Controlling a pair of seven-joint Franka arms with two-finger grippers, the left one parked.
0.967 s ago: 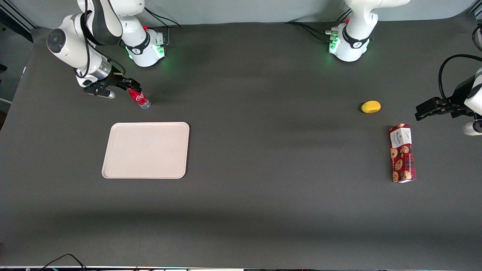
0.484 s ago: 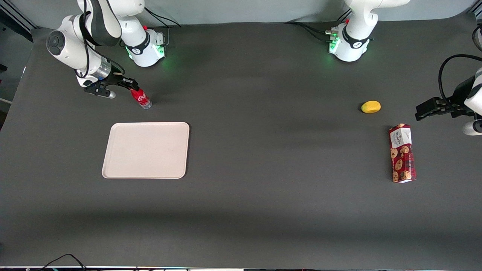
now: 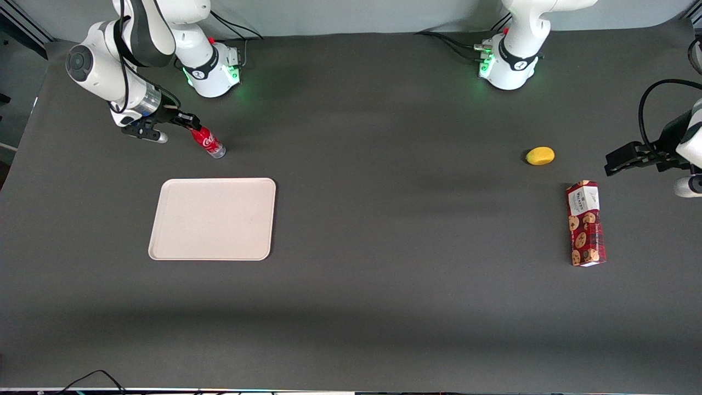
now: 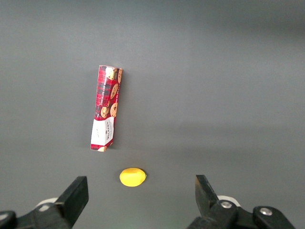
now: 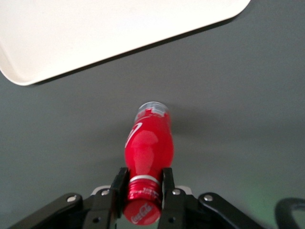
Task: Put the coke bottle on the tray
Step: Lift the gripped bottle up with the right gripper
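Note:
The coke bottle (image 3: 208,143) is small and red with white script and a clear base. It stands on the table, leaning slightly, cap end in my gripper (image 3: 192,124), near the working arm's base. In the right wrist view the gripper (image 5: 142,186) is shut on the bottle (image 5: 147,148) at its neck, just below the red cap, with one finger (image 5: 119,183) on each side. The cream tray (image 3: 213,218) lies flat on the table, nearer to the front camera than the bottle, and part of it shows in the right wrist view (image 5: 95,33). The tray holds nothing.
A yellow lemon (image 3: 540,156) and a red cookie box (image 3: 586,223) lie toward the parked arm's end of the table; both show in the left wrist view, the lemon (image 4: 132,176) and the box (image 4: 106,108). The table is covered in dark grey cloth (image 3: 395,230).
The gripper has closed on the bottle, and the bottle's clear base has shifted a little toward the parked arm's end. Nothing else has moved.

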